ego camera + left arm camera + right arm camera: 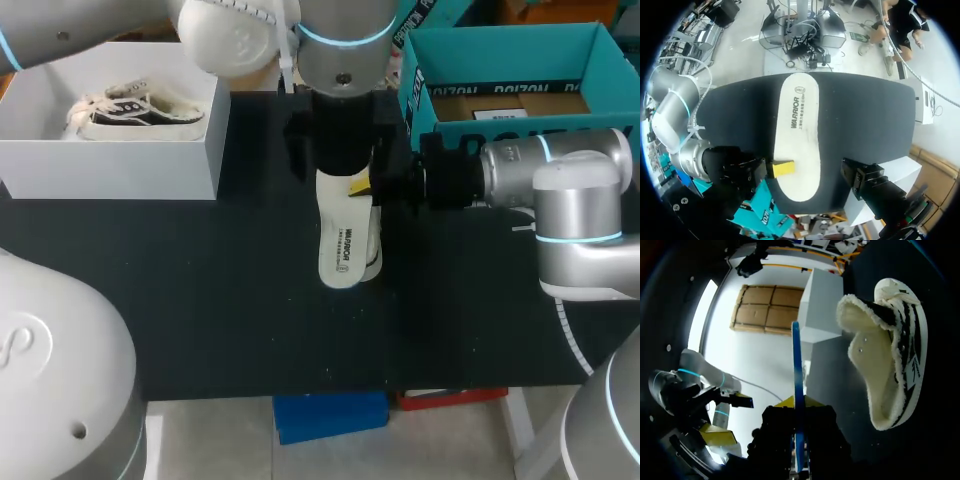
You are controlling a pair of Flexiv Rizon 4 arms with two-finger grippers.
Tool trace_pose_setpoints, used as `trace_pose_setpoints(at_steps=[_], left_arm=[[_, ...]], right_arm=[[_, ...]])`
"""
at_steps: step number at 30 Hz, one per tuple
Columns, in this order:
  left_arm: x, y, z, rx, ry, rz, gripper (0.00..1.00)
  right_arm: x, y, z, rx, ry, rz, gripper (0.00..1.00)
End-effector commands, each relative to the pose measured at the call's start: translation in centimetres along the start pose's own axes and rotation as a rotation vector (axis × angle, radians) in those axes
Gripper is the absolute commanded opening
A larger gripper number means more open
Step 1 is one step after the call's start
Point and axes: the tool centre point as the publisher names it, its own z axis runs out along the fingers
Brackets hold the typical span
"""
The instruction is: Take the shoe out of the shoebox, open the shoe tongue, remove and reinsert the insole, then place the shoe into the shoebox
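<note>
My right gripper (pixel 365 187) is shut on the toe end of a white insole (pixel 340 240) and holds it over the dark table. In the right wrist view the insole (pixel 797 365) shows edge-on as a thin blue strip between the yellow tips (pixel 799 402). The fleece-lined black-and-white shoe (pixel 374 252) lies on the table under and beside the insole, its opening gaping (pixel 875 360). Straight above the insole hangs my left gripper (pixel 342 160), open and holding nothing. Looking down from the left wrist, the printed insole (pixel 797 125) has a yellow fingertip (pixel 783 168) of my right gripper on its edge.
A white shoebox (pixel 120 175) with a second shoe (pixel 135 112) inside stands at the back left. At the back right is a teal box (pixel 505 50), just behind my right arm. The black tabletop (pixel 220 300) runs to the front edge.
</note>
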Motion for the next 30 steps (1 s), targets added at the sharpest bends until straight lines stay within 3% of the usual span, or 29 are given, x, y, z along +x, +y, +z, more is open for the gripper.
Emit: trace_pose_setpoints(at_steps=[1,8,19,24,28,30], left_arm=[[1.4,-2.0,0.6,-0.014,-0.06,0.006,1.0],[1.6,-4.0,0.7,-0.035,-0.159,-0.019,1.0],[1.3,-7.0,0.9,-0.045,-0.177,-0.023,1.0],[3.5,-6.6,1.8,-0.027,-0.471,-0.061,1.0],[5.2,-6.4,3.7,-0.025,-0.581,-0.079,1.0],[5.5,-6.4,3.8,-0.035,-0.578,-0.075,1.0]], right_arm=[[0.0,-0.1,0.1,-0.003,-0.002,0.0,0.0],[0.0,-0.1,0.1,-0.003,-0.002,0.0,0.0],[0.0,-0.1,0.1,-0.003,-0.002,0.0,0.0],[0.0,-0.1,0.1,-0.003,-0.002,0.0,0.0],[0.0,-0.1,0.1,-0.003,-0.002,0.0,0.0],[0.0,-0.1,0.1,-0.003,-0.002,0.0,0.0]])
